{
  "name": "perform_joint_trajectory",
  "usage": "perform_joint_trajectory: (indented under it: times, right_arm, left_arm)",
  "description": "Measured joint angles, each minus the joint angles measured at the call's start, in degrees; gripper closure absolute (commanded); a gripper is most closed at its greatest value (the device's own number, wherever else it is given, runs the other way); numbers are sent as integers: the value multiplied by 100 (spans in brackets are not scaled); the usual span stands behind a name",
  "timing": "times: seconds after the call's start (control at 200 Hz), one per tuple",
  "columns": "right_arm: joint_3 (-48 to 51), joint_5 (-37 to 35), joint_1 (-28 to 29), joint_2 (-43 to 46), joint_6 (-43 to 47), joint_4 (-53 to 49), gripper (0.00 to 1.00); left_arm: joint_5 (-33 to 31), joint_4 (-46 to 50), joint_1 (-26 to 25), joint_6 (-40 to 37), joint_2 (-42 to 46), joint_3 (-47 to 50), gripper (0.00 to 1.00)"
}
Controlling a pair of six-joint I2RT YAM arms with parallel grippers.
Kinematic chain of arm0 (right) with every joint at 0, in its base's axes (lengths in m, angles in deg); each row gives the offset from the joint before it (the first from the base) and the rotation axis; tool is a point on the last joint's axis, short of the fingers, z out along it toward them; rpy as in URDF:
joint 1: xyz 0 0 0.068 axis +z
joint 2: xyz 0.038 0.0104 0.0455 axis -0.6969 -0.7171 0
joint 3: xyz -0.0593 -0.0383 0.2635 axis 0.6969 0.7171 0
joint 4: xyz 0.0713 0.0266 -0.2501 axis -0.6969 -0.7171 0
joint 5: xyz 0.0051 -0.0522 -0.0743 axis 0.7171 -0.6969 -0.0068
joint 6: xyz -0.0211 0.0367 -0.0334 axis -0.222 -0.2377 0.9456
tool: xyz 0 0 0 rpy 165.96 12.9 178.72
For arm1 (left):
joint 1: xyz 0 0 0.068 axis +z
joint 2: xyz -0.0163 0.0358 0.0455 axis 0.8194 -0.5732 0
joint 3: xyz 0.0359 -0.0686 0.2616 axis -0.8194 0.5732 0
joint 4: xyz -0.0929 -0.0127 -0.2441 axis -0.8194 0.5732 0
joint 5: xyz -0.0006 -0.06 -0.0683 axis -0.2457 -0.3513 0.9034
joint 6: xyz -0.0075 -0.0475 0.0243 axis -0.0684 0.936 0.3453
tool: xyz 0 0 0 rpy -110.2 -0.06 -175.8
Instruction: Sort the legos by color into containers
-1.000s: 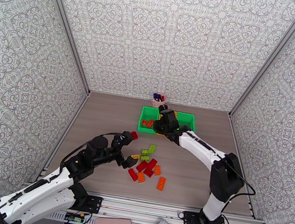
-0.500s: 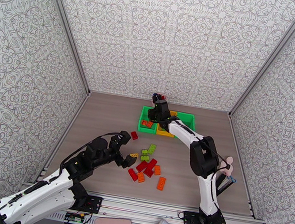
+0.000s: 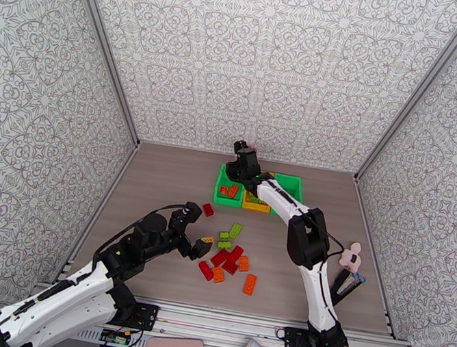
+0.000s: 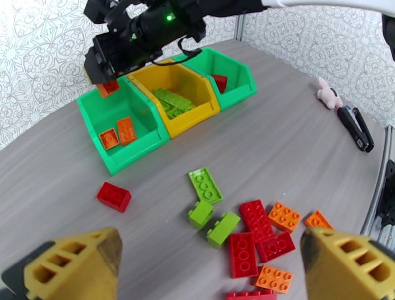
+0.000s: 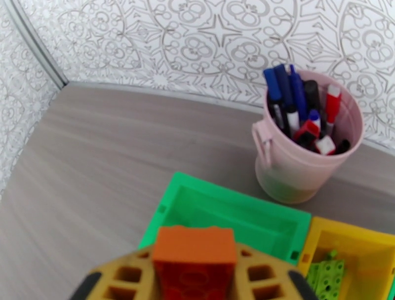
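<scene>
One orange brick (image 5: 193,254), pinched in the right jaws, has swung across to hang above the green bin (image 4: 114,164) that holds two orange bricks (image 4: 127,130); release looks due; the left jaws gape wide beside the loose pile (image 4: 254,217), short of that bin.

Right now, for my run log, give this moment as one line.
right hand: shut on orange brick, over left green bin | left hand: open, above loose bricks
</scene>
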Motion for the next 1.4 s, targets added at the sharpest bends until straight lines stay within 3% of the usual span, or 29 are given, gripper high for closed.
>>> perform_joint_trajectory:
  times: [0.285,0.54,0.71,1.02,1.4]
  right_arm:
    - [-136,0,0,-219,-393,-326,72]
    - [-184,7,-24,-258,-422,-457,43]
    - [-37,70,-33,-87,-361,-402,29]
    - [1980,372,-33,1751,-157,699,13]
    - [4739,782,-33,3779,380,1856,8]
  left_arm:
    - [-39,-48,9,68,-50,26,0]
    - [-216,-111,39,122,-50,31,0]
    - [-522,-133,98,367,-164,31,0]
    - [-1392,-33,299,1467,-1311,-479,0]
    - [-2131,560,450,3604,-3394,-1626,2]
